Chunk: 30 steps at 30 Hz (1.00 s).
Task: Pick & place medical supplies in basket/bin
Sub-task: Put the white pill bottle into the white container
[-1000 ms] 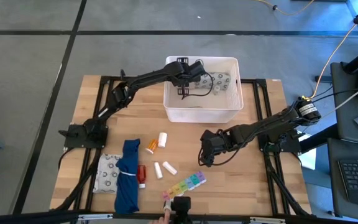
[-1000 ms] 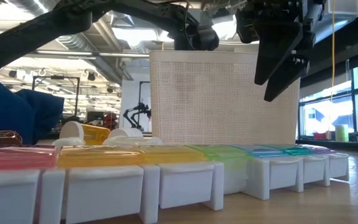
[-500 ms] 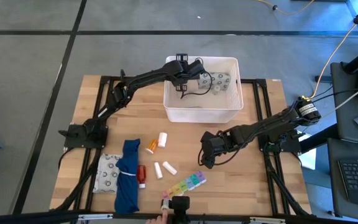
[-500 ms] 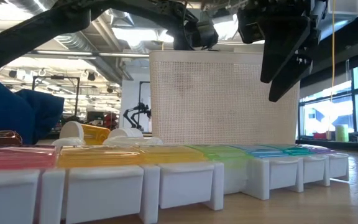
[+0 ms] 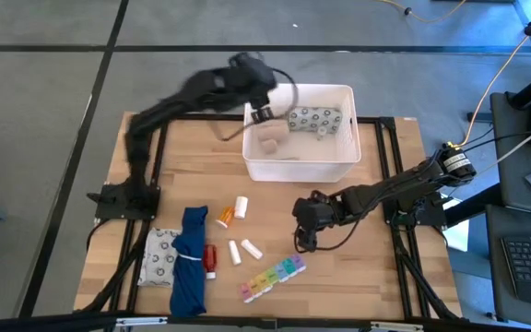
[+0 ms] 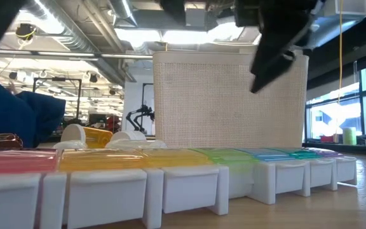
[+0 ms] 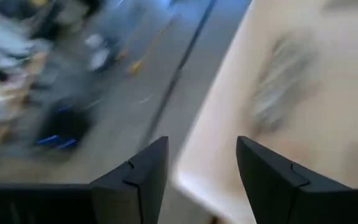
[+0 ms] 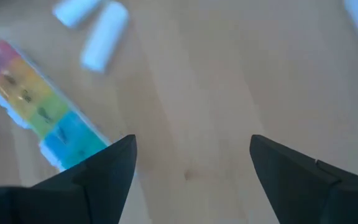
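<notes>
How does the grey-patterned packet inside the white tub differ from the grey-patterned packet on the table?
The packet in the tub lies inside the white tub, at the far side of the table; the packet on the table lies on bare wood at the near left. The first lies apart from any cloth; the second is beside the blue cloth. Both are white with a grey pattern.

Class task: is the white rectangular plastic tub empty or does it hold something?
Not empty. In the high view, the white rectangular plastic tub holds a grey-patterned white packet lying flat on its floor.
</notes>
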{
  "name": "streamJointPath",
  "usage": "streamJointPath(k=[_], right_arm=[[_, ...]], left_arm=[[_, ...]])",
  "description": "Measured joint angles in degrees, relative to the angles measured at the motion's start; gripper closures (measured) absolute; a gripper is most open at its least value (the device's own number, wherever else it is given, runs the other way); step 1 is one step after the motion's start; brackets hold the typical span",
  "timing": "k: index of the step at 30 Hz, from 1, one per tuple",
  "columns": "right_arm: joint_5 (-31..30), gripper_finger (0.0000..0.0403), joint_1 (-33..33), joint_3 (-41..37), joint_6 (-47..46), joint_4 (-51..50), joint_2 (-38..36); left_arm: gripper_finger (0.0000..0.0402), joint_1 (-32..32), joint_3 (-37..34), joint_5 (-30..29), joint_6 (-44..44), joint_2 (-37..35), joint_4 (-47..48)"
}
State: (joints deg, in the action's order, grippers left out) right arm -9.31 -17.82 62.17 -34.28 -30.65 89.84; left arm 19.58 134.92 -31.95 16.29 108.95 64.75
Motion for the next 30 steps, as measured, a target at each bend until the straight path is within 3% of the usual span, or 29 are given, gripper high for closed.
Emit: streamJointPath(k=[4, 7, 14, 18, 23, 30], right_arm=[[-0.12, 0.0089, 0.02, 0.00, 8.15, 7.60, 0.00], [-1.40, 0.0089, 0.02, 0.00, 13.88, 13.41, 0.00], [-1.65, 0.0089, 1.31, 0.00, 20.63, 24.26, 0.00], [-1.69, 0.0089, 2.56, 0.00, 22.88, 27.14, 0.00], [-1.60, 0.0089, 4.51, 0.00, 28.59, 27.87, 0.04], [-0.18, 0.0089, 7.11, 0.00, 28.62, 27.86, 0.04]], left_arm=[[0.0221, -1.34, -1.41, 16.64, -10.08, -9.72, 1.44], [0.0232, -2.57, -3.62, 19.80, -17.45, -15.51, 4.33], [0.0272, -11.19, -19.67, 11.45, -29.04, -30.51, 2.68], [0.0285, -19.23, -35.29, 3.84, -32.80, -39.88, -6.36], [0.0290, -26.22, -54.40, -1.14, -39.60, -49.95, -17.60], [0.0291, -31.13, -76.50, -3.72, -50.78, -54.73, -33.71]])
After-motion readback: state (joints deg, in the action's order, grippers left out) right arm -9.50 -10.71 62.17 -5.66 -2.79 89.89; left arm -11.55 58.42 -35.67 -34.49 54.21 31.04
